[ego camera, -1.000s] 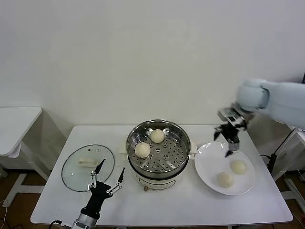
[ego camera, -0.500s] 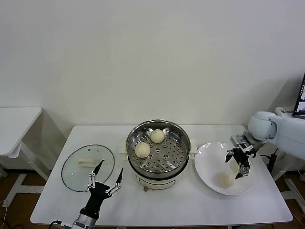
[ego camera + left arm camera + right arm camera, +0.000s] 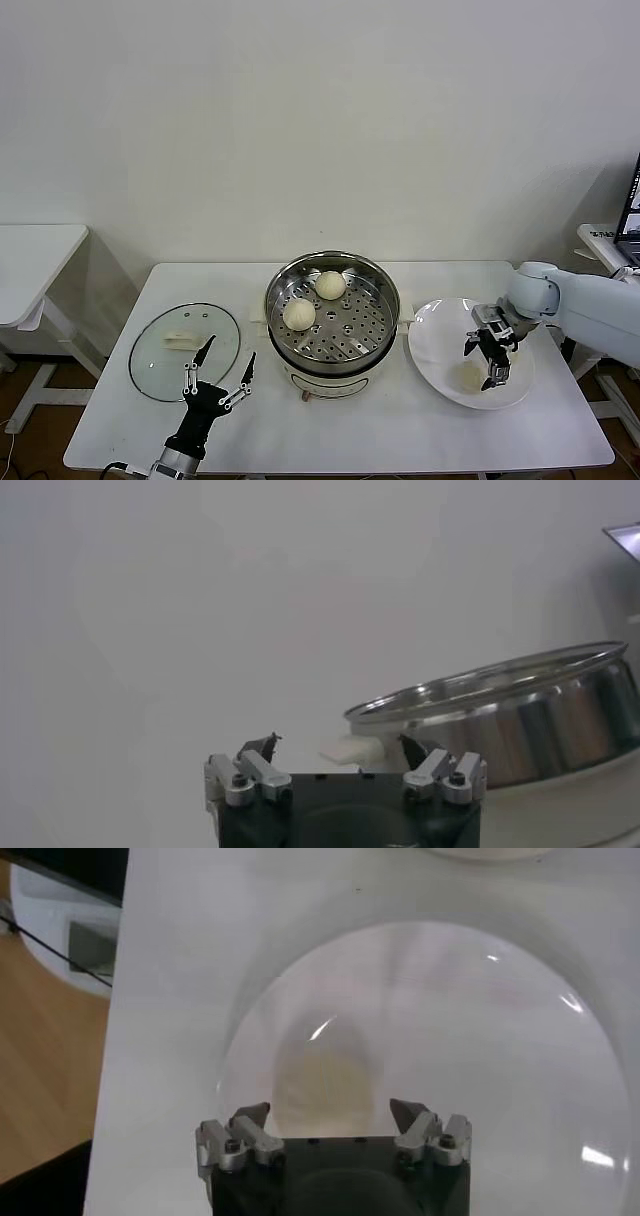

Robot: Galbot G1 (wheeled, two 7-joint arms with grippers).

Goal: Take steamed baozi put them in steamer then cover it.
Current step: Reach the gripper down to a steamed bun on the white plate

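Observation:
The steamer (image 3: pixel 345 335) stands mid-table with two baozi inside, one at its left (image 3: pixel 299 313) and one at the back (image 3: pixel 330 285). The white plate (image 3: pixel 435 345) lies to its right. My right gripper (image 3: pixel 486 362) is low over the plate, open. In the right wrist view its jaws (image 3: pixel 328 1113) straddle a baozi (image 3: pixel 325 1076) on the plate (image 3: pixel 480 1048) without closing. In the head view one baozi (image 3: pixel 467 376) shows beside the fingers; a second is hidden by the gripper. The glass cover (image 3: pixel 160 365) lies flat at the left. My left gripper (image 3: pixel 220 375) waits open just in front of it.
The steamer's steel wall (image 3: pixel 500 720) shows ahead of the left gripper (image 3: pixel 340 745) in the left wrist view. A small side table (image 3: pixel 35 265) stands at far left. Cables and a dark object lie beyond the table's right edge.
My right gripper came down from above the plate's far edge to the plate, now open around a baozi. The left arm has barely moved.

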